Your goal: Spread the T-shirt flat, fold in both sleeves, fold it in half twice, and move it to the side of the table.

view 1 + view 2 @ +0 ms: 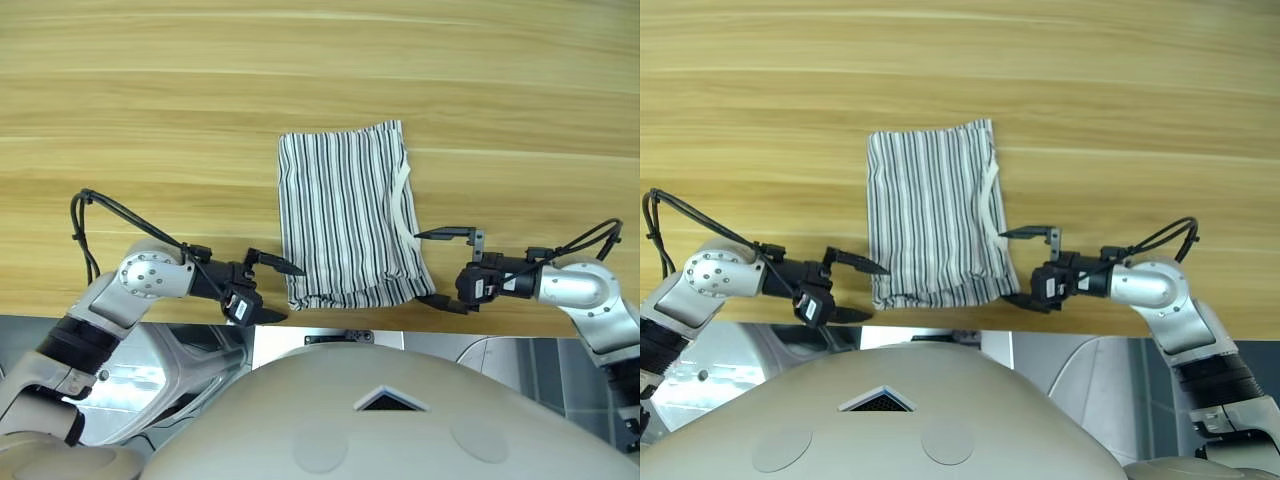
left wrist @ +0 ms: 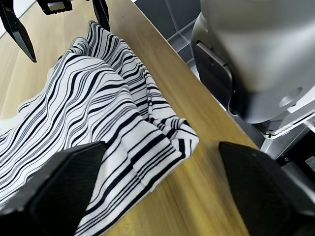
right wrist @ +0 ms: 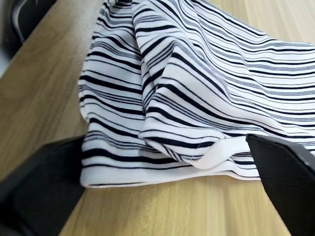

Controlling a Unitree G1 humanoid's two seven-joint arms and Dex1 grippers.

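Note:
The black-and-white striped T-shirt (image 1: 345, 215) lies folded into a narrow rectangle on the wooden table (image 1: 150, 120), its near end bunched at the table's front edge. My left gripper (image 1: 278, 292) stands open just left of the shirt's near left corner (image 2: 167, 142). On the other side, my right gripper (image 1: 436, 267) is open beside the near right corner (image 3: 192, 157), one fingertip close to the white collar band (image 1: 400, 200). Neither gripper holds cloth.
The table's front edge (image 1: 520, 325) runs right under both grippers. Bare wood stretches far behind and to both sides of the shirt.

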